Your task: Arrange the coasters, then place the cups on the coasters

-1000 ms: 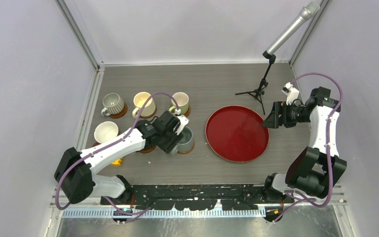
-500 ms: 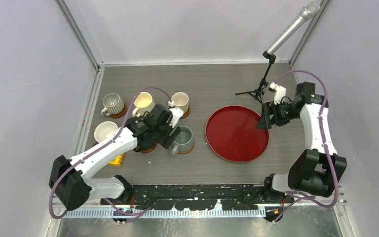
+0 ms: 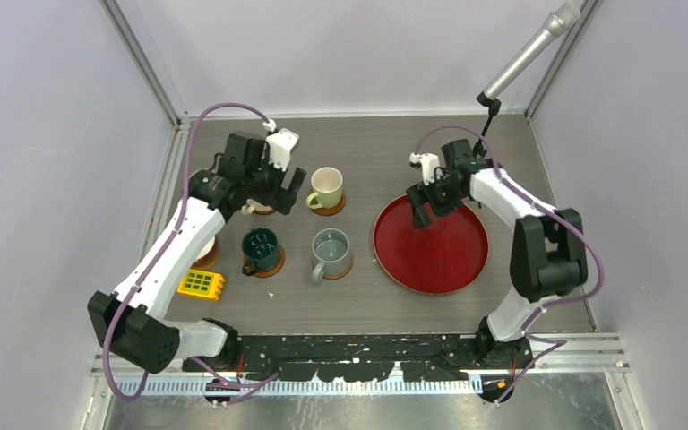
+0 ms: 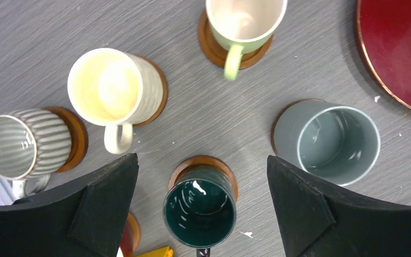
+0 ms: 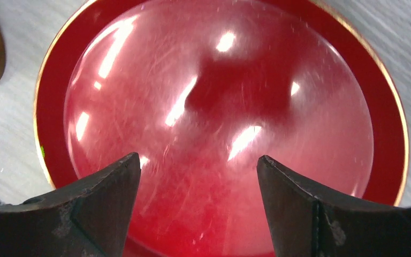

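Dark teal, the cup (image 4: 199, 210) stands on its coaster (image 4: 203, 161) to the left of the red tray (image 3: 434, 260). In the left wrist view it shows between the two fingers (image 4: 104, 206) of the left gripper (image 3: 294, 182), which hang above it, wide apart and touching nothing. The grey-blue cup (image 4: 326, 142) stands nearer the tray. The right gripper (image 5: 197, 159) hovers over the tray, its fingers apart and empty.

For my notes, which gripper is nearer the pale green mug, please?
Left. The left gripper hangs beside the pale green mug; the right gripper is over the red tray.
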